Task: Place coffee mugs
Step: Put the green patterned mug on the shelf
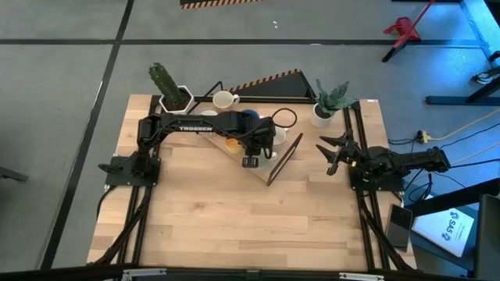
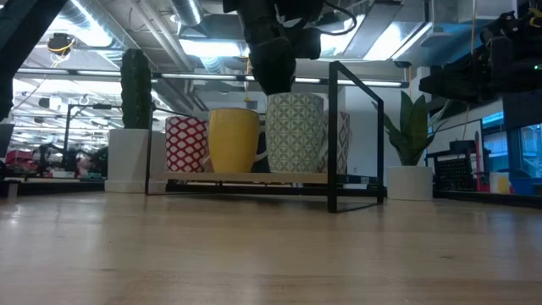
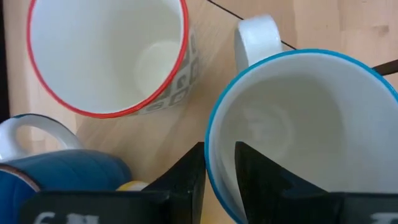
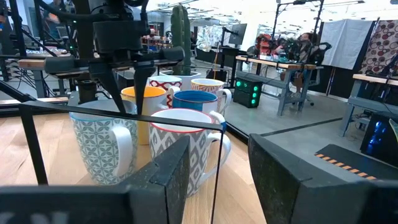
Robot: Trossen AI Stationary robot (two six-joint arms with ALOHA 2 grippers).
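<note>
Several coffee mugs stand close together on a light board (image 1: pixel 221 145) at the far middle of the table. My left gripper (image 3: pixel 219 180) is open, reaching down over a patterned mug with a blue rim (image 3: pixel 305 124), which is also seen upright in the low view (image 2: pixel 295 131). One finger is inside this mug and one outside. Next to it stand a red-rimmed mug (image 3: pixel 106 56), a dark blue mug (image 3: pixel 62 168) and a yellow mug (image 2: pixel 233 140). My right gripper (image 4: pixel 217 168) waits open at the table's right edge (image 1: pixel 334 152). My left gripper comes from above with one finger (image 3: pixel 261 177) inside the blue-rimmed mug and the other (image 3: pixel 186 183) outside, astride its rim (image 3: pixel 211 155). The inner finger stands clear of the wall. I cannot tell whether the outer finger touches it. The mug stands upright on the board.
A black wire frame (image 1: pixel 285 156) stands at the board's right end. A cactus in a white pot (image 1: pixel 168 87) and a leafy plant in a white pot (image 1: pixel 328 105) stand at the far corners, a white mug (image 1: pixel 224 99) between them. Bare wood (image 1: pixel 250 226) fills the near half.
</note>
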